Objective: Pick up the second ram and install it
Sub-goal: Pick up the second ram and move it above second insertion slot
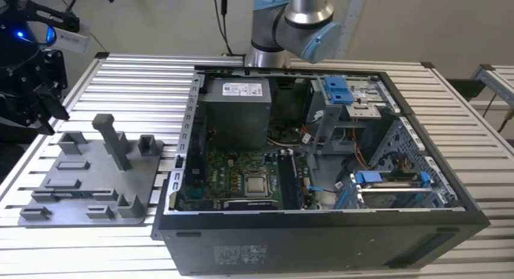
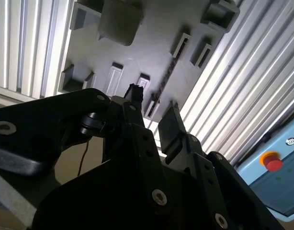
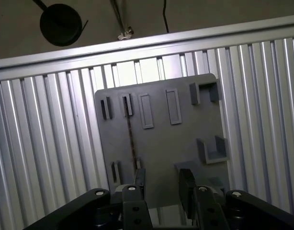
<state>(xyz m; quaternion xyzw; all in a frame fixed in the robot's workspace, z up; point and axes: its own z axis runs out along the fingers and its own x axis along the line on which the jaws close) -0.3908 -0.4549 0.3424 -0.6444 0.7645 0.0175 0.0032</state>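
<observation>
Grey fixture [image 3: 185, 139] holding second ram [image 3: 131, 139] edgewise, tool [image 3: 162, 181] nearby, jaws apart

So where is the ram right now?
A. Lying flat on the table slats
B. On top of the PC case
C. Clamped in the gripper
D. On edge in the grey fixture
D: in the first wrist view the ram stands on edge in the grey fixture, and the gripper is open with nothing between its fingers.
</observation>
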